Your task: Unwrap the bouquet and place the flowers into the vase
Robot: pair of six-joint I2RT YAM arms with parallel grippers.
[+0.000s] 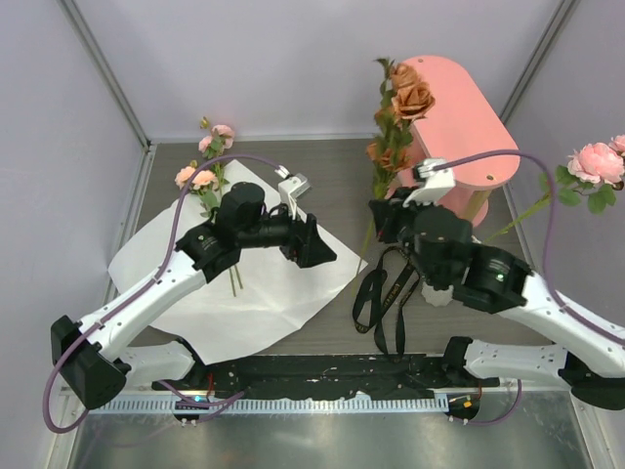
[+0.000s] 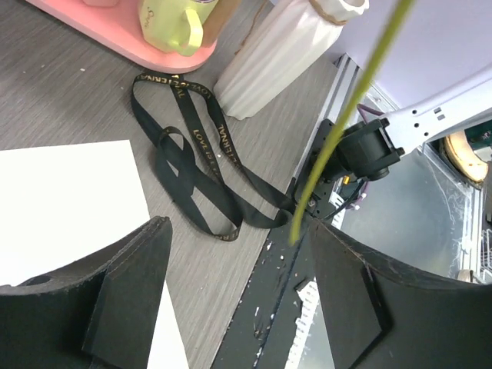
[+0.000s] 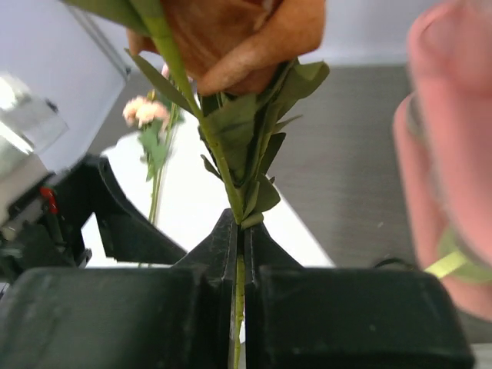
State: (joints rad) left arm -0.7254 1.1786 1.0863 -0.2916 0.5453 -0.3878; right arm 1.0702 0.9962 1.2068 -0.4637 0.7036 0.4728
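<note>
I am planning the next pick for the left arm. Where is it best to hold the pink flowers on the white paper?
Probably the bare green stems, from above, closing across them: they lie flat on the paper, ends toward the near side, blooms far.

The paper sheet (image 1: 264, 293) is white and matt, with faint creases. The bench (image 2: 69, 92) under it has a matt grey wood-grain finish. Just beside the sheet, the ribbon (image 2: 201, 146) is black woven cloth with a slight sheen and gold lettering. Near the sheet, the vase (image 2: 269, 61) looks like white ribbed ceramic with a dull satin surface. Over the sheet's edge, the left tool (image 2: 238, 254) has matt black plastic fingers (image 2: 127, 307). The right tool (image 3: 240, 231) is the same plastic; its rose (image 3: 238, 31) has cloth-like peach petals and a smooth green stem.
</note>
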